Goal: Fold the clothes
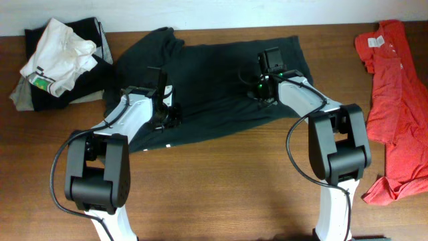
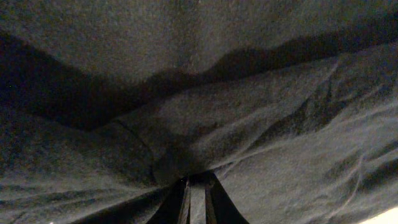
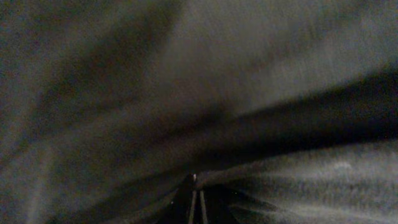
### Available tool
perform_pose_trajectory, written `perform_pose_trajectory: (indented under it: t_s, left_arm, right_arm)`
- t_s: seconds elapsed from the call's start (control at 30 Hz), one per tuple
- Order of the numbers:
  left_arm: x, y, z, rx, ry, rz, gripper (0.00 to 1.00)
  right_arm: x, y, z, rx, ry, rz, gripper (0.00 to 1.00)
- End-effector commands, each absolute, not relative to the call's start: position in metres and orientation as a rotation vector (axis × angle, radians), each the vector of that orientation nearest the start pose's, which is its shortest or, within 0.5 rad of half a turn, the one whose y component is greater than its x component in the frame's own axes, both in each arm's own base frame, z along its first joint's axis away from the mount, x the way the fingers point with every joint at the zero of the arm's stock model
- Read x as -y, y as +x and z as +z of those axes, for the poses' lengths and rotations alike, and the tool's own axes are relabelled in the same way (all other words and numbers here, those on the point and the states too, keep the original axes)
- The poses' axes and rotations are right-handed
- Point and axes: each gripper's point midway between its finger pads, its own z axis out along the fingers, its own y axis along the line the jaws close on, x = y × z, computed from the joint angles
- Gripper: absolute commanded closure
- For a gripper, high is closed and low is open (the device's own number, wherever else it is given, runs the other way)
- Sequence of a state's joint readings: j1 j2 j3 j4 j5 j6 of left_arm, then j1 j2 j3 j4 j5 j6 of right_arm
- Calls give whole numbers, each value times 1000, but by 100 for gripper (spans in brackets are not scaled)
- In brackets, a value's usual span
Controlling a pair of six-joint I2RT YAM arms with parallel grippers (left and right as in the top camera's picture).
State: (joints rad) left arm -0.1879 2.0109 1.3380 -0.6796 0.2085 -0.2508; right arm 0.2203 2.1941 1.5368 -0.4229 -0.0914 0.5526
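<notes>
A black T-shirt (image 1: pixel 214 87) lies spread across the far middle of the table, its letters not showing. My left gripper (image 1: pixel 164 115) is down on its left part, near the lower hem; in the left wrist view its fingers (image 2: pixel 196 186) are shut on a pinch of the black cloth (image 2: pixel 249 124). My right gripper (image 1: pixel 264 87) is on the shirt's right part; in the right wrist view its fingers (image 3: pixel 196 186) are shut on a fold of the black cloth (image 3: pixel 249 74). A red-orange T-shirt (image 1: pixel 394 100) lies at the far right.
A heap of white, black and grey clothes (image 1: pixel 60 60) sits at the back left corner. Bare brown table (image 1: pixel 221 187) runs along the front between the two arm bases.
</notes>
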Motion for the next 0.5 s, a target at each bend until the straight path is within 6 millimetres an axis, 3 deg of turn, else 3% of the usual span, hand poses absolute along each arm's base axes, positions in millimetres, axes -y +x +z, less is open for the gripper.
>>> perform_pose_trajectory:
  t_s: [0.0,0.07,0.1,0.17,0.2,0.27,0.33,0.47]
  left_arm:
    - [112,405,11,-2941,-67,-364,90]
    - [112,407,12,-2933,-66,-365,91]
    - [112,408,12,-2929,-66,-365,90]
    - [105,408,12,-2928,-76,-316,99]
    - [103,408,15,-2928,-82,-316,99]
    - [90,411,26,-2905,-109,-262,99]
    - [59,414,41,-2868,-175,-110,99]
    - [25,412,72,-2814,-282,-91,99]
  right_arm:
    - [-130,510,5,-2643,414,339,89]
    - [-121,508,-2,-2653,431,267,47]
    - [-112,504,-5,-2663,449,200,34]
    - [-100,498,-3,-2678,471,130,31]
    - [-92,496,3,-2679,489,106,31]
    - [-65,493,26,-2653,545,35,23]
    - [-33,486,54,-2624,624,-3,22]
    - [24,457,94,-2613,778,-67,12]
